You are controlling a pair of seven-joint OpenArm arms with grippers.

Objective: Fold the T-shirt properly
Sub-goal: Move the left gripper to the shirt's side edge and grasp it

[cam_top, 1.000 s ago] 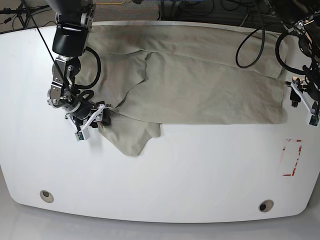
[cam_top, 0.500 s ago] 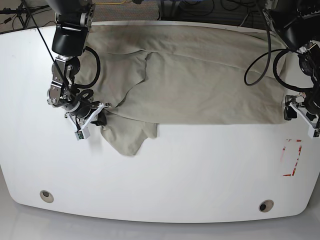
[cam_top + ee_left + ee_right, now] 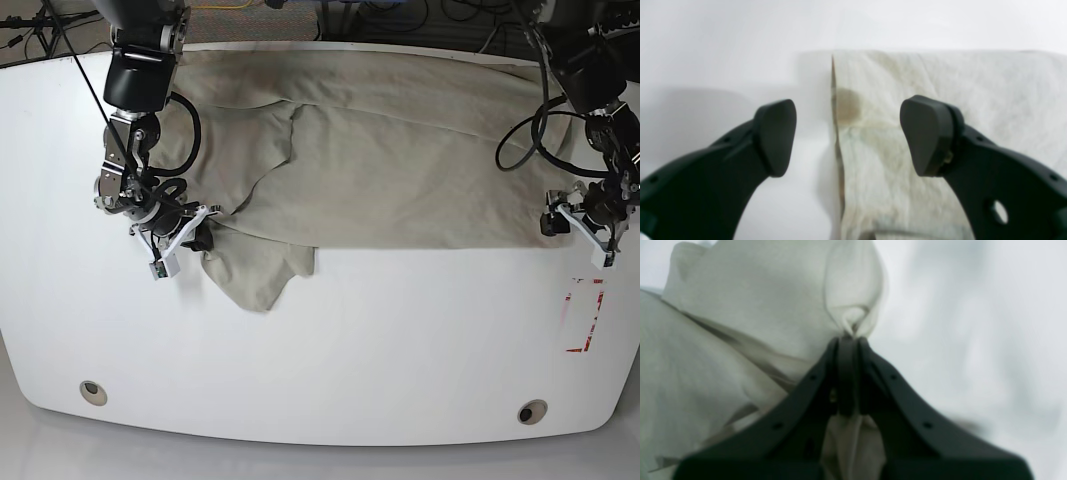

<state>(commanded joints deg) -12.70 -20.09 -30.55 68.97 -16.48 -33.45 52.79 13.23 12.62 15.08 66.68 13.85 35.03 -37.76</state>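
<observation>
Your right gripper (image 3: 847, 340) is clamped on a bunched fold of the wrinkly beige-grey cotton T-shirt (image 3: 400, 170). Your left gripper (image 3: 848, 138) is spread wide, empty, straddling the shirt's edge on the white table (image 3: 380, 360).

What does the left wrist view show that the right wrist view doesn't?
Only the left wrist view: the left claw open, its jaws straddling a straight edge of the T-shirt lying flat on the white table, one jaw over bare table, the other over cloth; also a brownish spot near that edge.

Only the right wrist view: the right claw shut on a bunched pinch of the T-shirt, with folds running away from it.

Both: the same pale fabric, black claw fingers, and white table; both are blurry.
</observation>
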